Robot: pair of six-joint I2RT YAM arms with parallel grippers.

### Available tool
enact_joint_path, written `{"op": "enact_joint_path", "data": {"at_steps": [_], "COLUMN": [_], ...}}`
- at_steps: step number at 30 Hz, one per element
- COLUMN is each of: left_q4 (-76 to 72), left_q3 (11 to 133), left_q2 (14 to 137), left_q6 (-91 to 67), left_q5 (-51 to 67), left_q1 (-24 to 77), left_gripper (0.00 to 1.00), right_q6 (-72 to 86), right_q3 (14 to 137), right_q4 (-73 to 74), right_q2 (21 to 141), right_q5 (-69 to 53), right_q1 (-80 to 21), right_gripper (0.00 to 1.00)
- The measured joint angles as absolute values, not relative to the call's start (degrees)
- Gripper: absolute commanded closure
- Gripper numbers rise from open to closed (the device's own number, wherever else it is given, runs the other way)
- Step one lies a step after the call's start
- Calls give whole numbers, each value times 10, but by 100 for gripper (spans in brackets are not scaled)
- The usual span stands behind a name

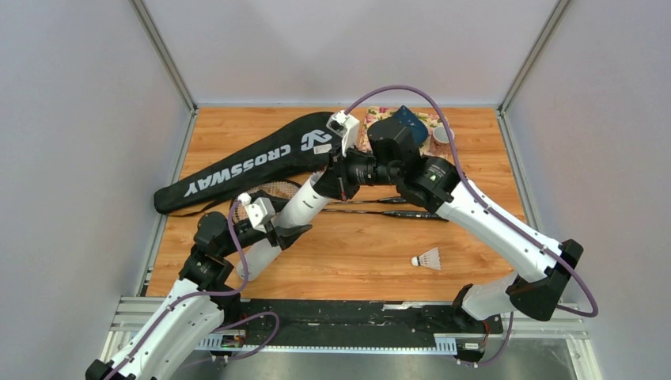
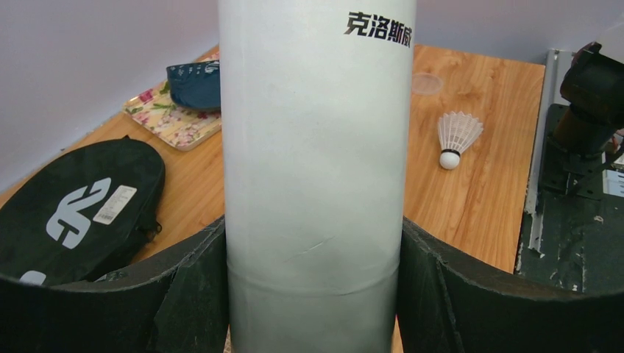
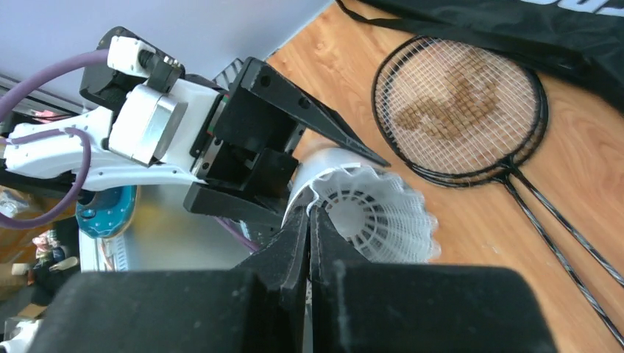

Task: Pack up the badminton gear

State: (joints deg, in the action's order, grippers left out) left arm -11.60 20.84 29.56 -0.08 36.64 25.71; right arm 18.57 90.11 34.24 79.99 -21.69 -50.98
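My left gripper [image 1: 283, 229] [image 2: 313, 294] is shut on the white tube [image 1: 305, 204] [image 2: 316, 147], which slants up off the table with its open end toward the right gripper. My right gripper [image 1: 343, 171] [image 3: 309, 220] is shut on the skirt edge of a white shuttlecock [image 3: 371, 213], held at the tube's mouth [image 3: 324, 158]. Another shuttlecock [image 1: 427, 259] [image 2: 456, 136] lies on the table. Two black rackets [image 1: 277, 190] [image 3: 460, 103] lie stacked beside the black CROSSWAY cover [image 1: 245, 162] [image 2: 73, 206]. Other shuttlecocks are out of view.
A floral tray [image 1: 378, 119] [image 2: 173, 118] with a blue cloth [image 1: 411, 123] [image 2: 195, 84] and a small cup [image 1: 441, 136] stand at the back right. A clear round lid [image 2: 427, 82] lies on the wood. The racket shafts [image 1: 396, 210] run under the right arm.
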Motion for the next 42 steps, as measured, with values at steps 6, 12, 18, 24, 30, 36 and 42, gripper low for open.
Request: {"op": "enact_joint_path", "data": {"at_steps": [6, 12, 18, 24, 30, 36, 42], "left_q4": [-116, -110, -110, -108, -108, -108, -108], "left_q3": [208, 207, 208, 208, 208, 208, 207], "left_q2": [282, 284, 282, 275, 275, 275, 275], "left_q6": [-3, -6, -6, -6, -6, -6, -6], "left_q5": [371, 358, 336, 323, 322, 323, 325], "left_q1": [255, 252, 254, 254, 254, 254, 254], "left_gripper": [85, 85, 84, 85, 84, 84, 84], "right_q6": [275, 373, 322, 337, 364, 375, 377], "right_q3": [841, 767, 768, 606, 387, 341, 320], "right_q4": [243, 152, 283, 404, 491, 492, 451], "right_q2": [801, 741, 618, 526, 507, 515, 569], "right_q5": [-274, -335, -185, -36, -30, -98, -157], "right_q1": [-482, -426, -402, -225, -46, -29, -29], "right_gripper": [30, 28, 25, 23, 32, 52, 65]}}
